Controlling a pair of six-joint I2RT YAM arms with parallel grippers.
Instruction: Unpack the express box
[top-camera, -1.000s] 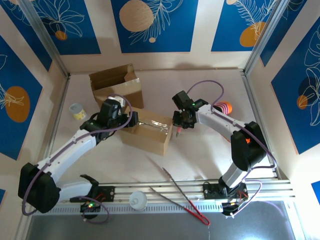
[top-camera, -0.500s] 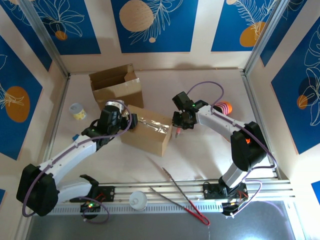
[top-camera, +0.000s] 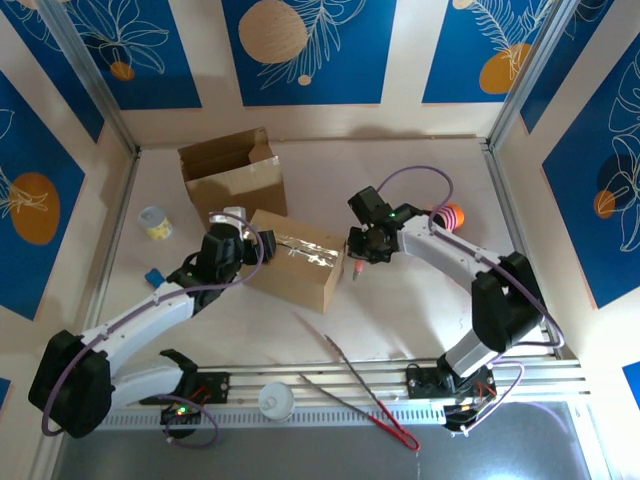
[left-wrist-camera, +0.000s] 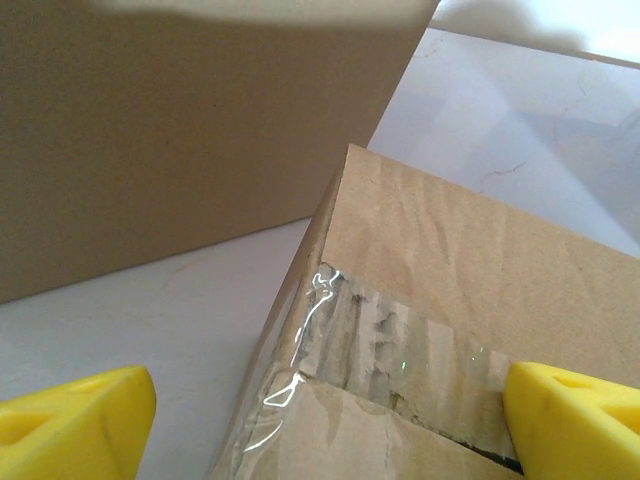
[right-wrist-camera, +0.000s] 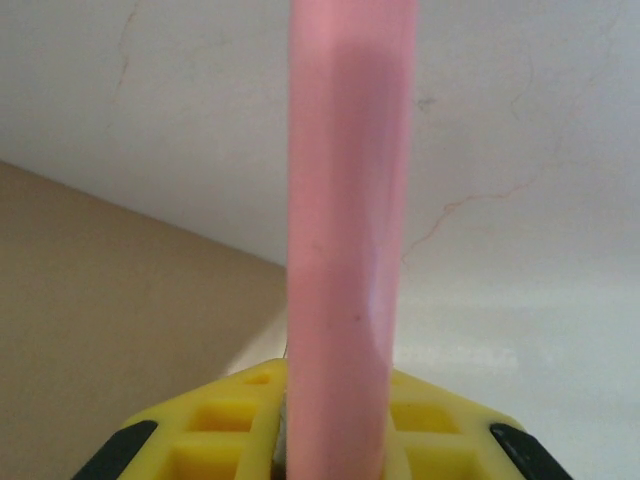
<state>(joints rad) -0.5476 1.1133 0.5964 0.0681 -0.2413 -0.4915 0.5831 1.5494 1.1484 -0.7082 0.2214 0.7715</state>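
The taped box (top-camera: 295, 258) lies near the middle of the worktop (top-camera: 400, 310), with clear tape (left-wrist-camera: 400, 350) along its top seam, wrinkled and partly torn. My left claw (top-camera: 240, 243) is at the 9 o'clock end of this box and it is released: in the left wrist view my yellow fingers (left-wrist-camera: 75, 415) stand wide apart, one on each side of the box's corner. My right claw (top-camera: 362, 250) is at the 3 o'clock end and it is clenched on a pink stick (right-wrist-camera: 350, 230), which points down to the worktop just beside the box; I cannot tell if the tip touches the cardboard. An open box (top-camera: 232, 172) stands at 11 o'clock from the taped one, near it. A small cup (top-camera: 153, 221) is at 9 o'clock, an orange ball (top-camera: 453, 214) at 3 o'clock, and tongs (top-camera: 365, 395) lie at 5 o'clock.
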